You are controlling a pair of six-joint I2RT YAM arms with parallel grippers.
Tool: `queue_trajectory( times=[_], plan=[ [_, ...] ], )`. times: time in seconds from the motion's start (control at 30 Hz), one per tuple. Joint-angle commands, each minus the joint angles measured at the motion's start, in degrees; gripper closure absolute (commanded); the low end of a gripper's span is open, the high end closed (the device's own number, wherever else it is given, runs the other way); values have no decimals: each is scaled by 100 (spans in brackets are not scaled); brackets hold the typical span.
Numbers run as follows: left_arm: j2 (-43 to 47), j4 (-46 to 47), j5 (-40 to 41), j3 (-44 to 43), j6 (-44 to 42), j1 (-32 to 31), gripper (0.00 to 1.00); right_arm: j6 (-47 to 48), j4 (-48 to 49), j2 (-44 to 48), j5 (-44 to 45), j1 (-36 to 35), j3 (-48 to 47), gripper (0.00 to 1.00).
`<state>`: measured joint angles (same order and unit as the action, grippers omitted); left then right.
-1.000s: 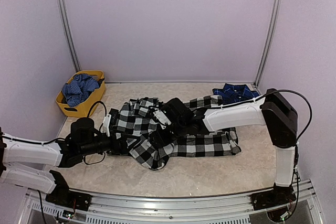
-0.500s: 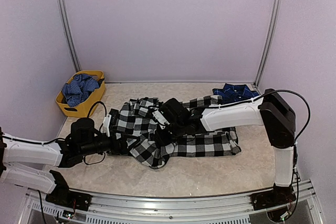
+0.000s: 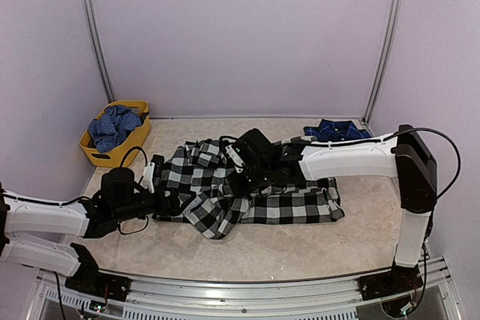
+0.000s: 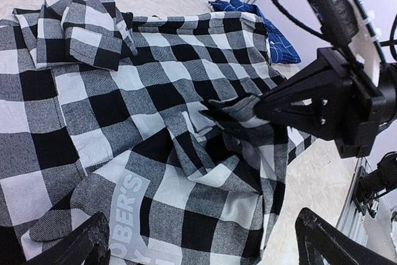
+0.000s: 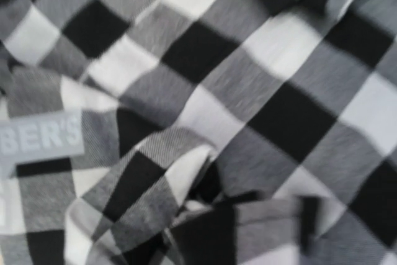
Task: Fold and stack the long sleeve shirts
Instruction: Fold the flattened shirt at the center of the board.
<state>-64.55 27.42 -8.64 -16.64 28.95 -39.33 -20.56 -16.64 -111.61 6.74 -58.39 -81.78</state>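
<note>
The black-and-white check shirt [image 3: 289, 201] lies crumpled across the middle of the table, and its lettered band [image 4: 127, 206] faces my left wrist camera. My right gripper [image 3: 244, 183] is shut on a raised fold of it, a pinch the left wrist view shows [image 4: 248, 107]. Check cloth [image 5: 248, 85] fills the right wrist view and hides the fingers there. My left gripper [image 3: 162, 200] lies low at the shirt's left edge, open, its fingertips [image 4: 84, 245] wide apart over the cloth and holding nothing. The navy plaid shirt [image 3: 335, 131] sits bunched at the back right, also in the left wrist view [image 4: 273, 38].
A yellow basket [image 3: 96, 157] holding blue patterned cloth stands at the back left by the wall. Metal frame posts [image 3: 94, 43] rise at both back corners. Bare tabletop [image 3: 300, 249] runs along the near side in front of the shirt.
My right gripper has shut on a fold of the check shirt. The left gripper has stayed open and barely moved.
</note>
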Motion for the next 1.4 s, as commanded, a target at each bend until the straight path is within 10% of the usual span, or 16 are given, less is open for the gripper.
queue_trajectory(
  times=[0.0, 0.73, 1.37],
  plan=[
    [-5, -34, -62, 25, 162, 60, 1, -189, -253, 449, 468, -58, -129, 100],
    [392, -97, 509, -140, -435, -39, 1, 5, -207, -281, 1155, 85, -3044, 100],
    [-1513, -851, 1829, -1291, -1647, 33, 10, 915, -132, -613, 1942, 178, -4034, 100]
  ],
)
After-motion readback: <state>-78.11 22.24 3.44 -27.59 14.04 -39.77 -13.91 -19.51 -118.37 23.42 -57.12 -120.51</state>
